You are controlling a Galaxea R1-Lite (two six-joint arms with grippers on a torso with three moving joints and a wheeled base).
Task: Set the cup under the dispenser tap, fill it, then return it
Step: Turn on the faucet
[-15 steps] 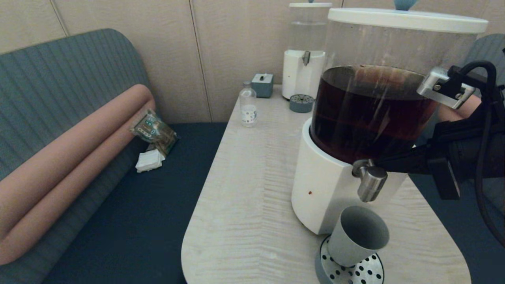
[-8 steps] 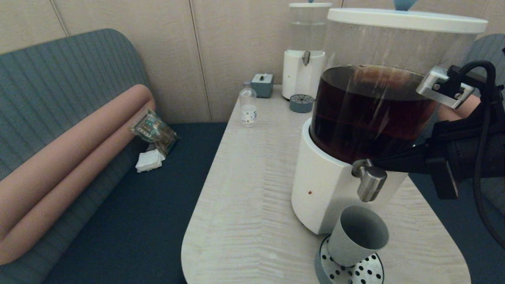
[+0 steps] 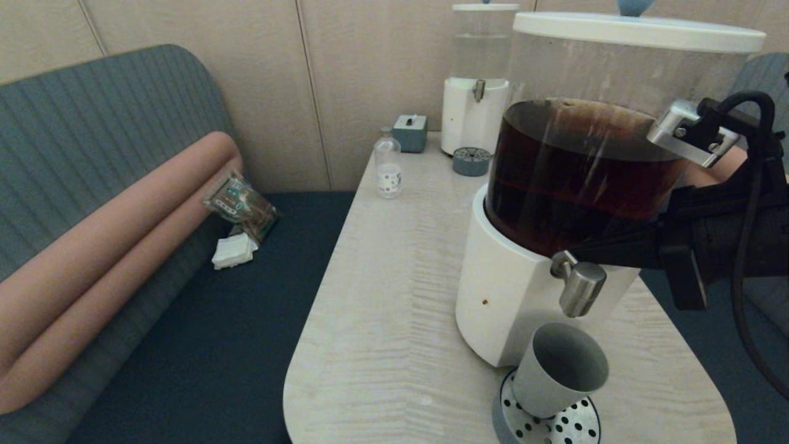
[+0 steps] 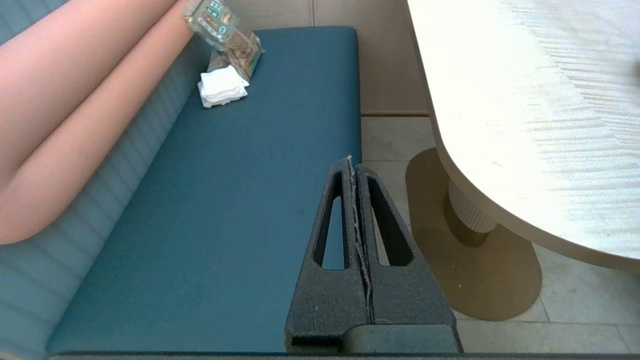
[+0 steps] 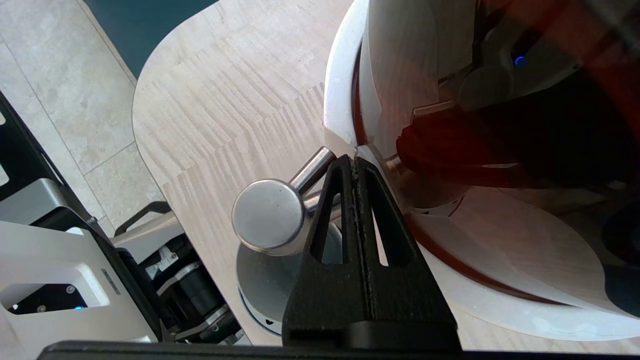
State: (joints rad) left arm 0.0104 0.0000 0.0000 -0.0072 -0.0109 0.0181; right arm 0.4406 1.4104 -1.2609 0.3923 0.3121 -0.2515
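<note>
The grey-green cup (image 3: 558, 370) stands upright on the perforated drip tray (image 3: 579, 425), straight under the brushed-steel dispenser tap (image 3: 579, 287). Its inside looks grey, with no liquid visible. My right gripper (image 3: 576, 251) is shut and empty, its tip against the tap's stem where it meets the white base of the dark-liquid dispenser (image 3: 511, 290). The right wrist view shows the same: gripper (image 5: 354, 162) shut beside the tap (image 5: 268, 215), with the cup (image 5: 265, 275) below. My left gripper (image 4: 350, 162) is shut and empty over the blue bench, off the table.
A clear small bottle (image 3: 388, 166), a grey box (image 3: 410, 132) and a second dispenser with clear liquid (image 3: 476, 86) stand at the table's far end. A snack packet (image 3: 240, 205) and a white napkin (image 3: 234, 251) lie on the bench (image 3: 203, 345).
My right gripper has edged slightly up and left against the tap's stem, and the tank has shifted a little. The cup has not moved.
</note>
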